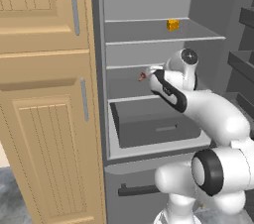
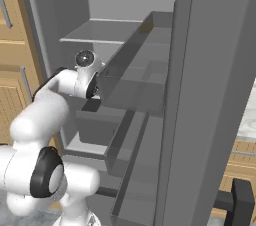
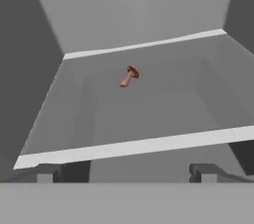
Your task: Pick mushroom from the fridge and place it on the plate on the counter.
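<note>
The fridge (image 1: 149,0) stands open, and my arm reaches in at its middle shelf. On that shelf lies the mushroom (image 1: 142,76), a tiny reddish-brown lump. My gripper (image 1: 148,73) is close to its right, at about its height. In the hand view the mushroom (image 3: 129,76) lies on its side, well ahead on the pale shelf (image 3: 149,114). The gripper (image 3: 124,173) is open with nothing between its fingertips (image 3: 47,173). A strip of the marble counter (image 2: 248,120) shows past the fridge door. The plate is out of view.
A small yellow-orange block (image 1: 172,25) sits on the shelf above. The dark grey drawer (image 1: 154,124) lies below my arm. Tan wooden cabinets (image 1: 44,94) flank the fridge on the left. The open door (image 2: 215,95), with its bins (image 2: 130,85), stands close on the right.
</note>
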Motion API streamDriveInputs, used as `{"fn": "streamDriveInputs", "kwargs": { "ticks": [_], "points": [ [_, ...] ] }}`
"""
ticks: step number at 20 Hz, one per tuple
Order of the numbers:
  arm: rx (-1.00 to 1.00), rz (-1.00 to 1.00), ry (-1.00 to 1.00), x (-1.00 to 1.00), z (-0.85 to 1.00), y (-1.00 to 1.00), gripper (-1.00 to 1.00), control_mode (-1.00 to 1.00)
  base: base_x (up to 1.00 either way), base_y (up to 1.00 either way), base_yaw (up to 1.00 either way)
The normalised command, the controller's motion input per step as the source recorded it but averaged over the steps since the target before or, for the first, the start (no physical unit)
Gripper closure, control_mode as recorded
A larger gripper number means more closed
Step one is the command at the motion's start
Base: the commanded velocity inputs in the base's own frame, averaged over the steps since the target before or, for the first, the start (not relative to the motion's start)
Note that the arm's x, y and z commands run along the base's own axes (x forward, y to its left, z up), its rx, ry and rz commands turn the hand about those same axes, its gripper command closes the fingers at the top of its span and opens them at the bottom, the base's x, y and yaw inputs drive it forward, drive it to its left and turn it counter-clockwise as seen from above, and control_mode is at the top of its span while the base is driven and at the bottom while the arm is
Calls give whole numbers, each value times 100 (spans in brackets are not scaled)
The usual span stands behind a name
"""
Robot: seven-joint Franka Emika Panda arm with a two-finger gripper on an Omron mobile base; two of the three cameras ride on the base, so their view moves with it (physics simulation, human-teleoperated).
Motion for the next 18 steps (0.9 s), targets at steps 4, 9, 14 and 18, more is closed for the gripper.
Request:
{"fn": "streamDriveInputs", "kwargs": {
  "ticks": [4,9,14,18],
  "points": [
    [0,0,16,64,-2,0,-100,-100,0,0,0],
    [0,0,17,48,-12,0,-100,-100,0,0,0],
    [0,0,7,35,-44,0,-100,-100,0,0,0],
    [0,0,0,20,-57,0,-100,-100,0,0,0]
  ]
}}
